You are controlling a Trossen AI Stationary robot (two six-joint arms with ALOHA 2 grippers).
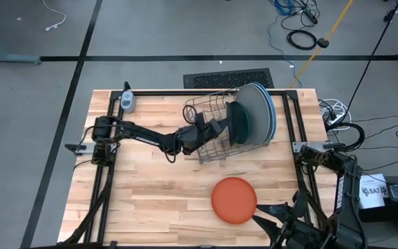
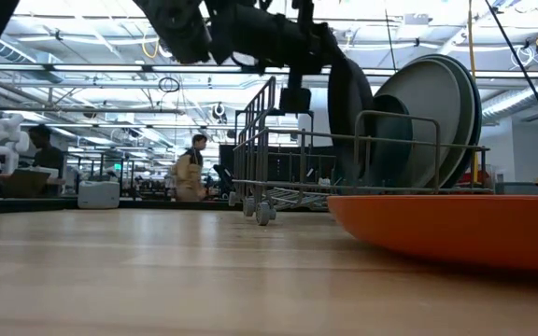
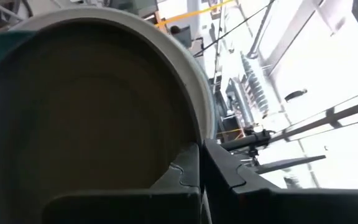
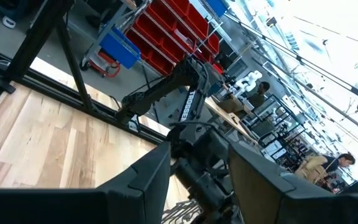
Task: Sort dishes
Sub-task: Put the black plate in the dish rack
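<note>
1. On the far left part of the wooden table (image 1: 150,194) a small pale device (image 1: 128,102) lies near the far edge, beside the left arm's base.
2. The left arm reaches rightward across the table into the grey wire dish rack (image 1: 209,131). The left gripper (image 1: 221,128) sits inside the rack, its fingers pressed together on the rim of a dark grey plate (image 1: 239,123) that stands on edge there.
3. In the left wrist view that plate (image 3: 86,124) fills most of the picture just ahead of the fingers (image 3: 188,174), which meet with no gap between them; a paler plate edge shows behind it.
4. Right of a separate teal plate, the large pale blue plates (image 1: 262,111) stand upright in the rack, stacked face to face and leaning slightly. The low view shows them (image 2: 437,112) behind the rack's wire rail, though how many there are is hard to count from either view.
5. An orange plate (image 1: 234,200) lies flat on the table nearer the front edge, well apart from the rack and right of the table's middle. In the low view its rim (image 2: 456,224) looms large in the foreground.
6. At the front right corner the right gripper (image 1: 271,211) waits just beside the orange plate, its fingers (image 4: 148,180) spread apart and holding nothing.
</note>
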